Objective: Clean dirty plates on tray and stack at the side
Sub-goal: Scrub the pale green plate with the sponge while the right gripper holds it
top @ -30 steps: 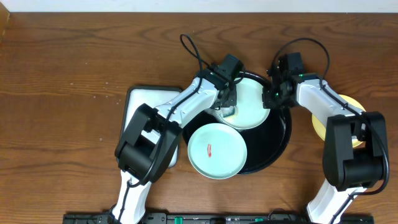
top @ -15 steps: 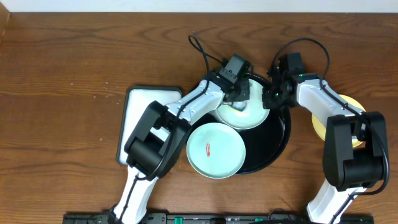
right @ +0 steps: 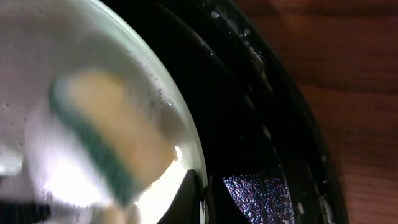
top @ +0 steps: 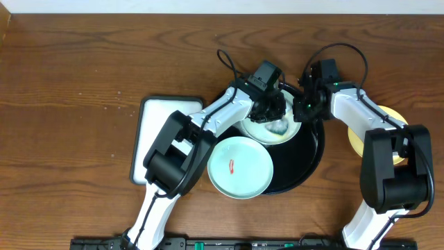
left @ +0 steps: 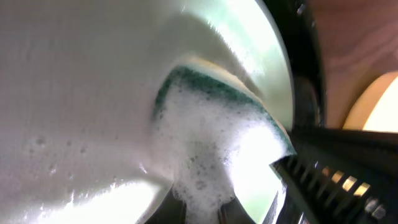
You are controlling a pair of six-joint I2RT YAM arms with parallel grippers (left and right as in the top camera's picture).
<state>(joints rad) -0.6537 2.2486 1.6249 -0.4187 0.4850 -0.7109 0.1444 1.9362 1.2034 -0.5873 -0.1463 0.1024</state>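
Holding a sponge [left: 217, 106], the left gripper [top: 272, 111] is clenched on it and presses it flat on the far mint plate [top: 258, 130]. Green scrub side and yellow body both show, with white foam [left: 205, 155] on the sponge and only a few bubbles on the plate. Sponge is blurred in the right wrist view.

Right gripper [top: 303, 111] is pinched on that plate's right rim, fingers [right: 193, 196] at the edge, just inside the tray's wall. The plate sits at the far side of the black tray [top: 309, 156].

Near mint plate [top: 243, 173] sits at the tray's near left, overhanging the rim, with a red smear [top: 233, 167] at centre.

Yellow plate [top: 390, 115] is off the tray on the table [top: 83, 62] to the right, partly under the right arm. White dish [top: 149, 121] lies left of the tray.
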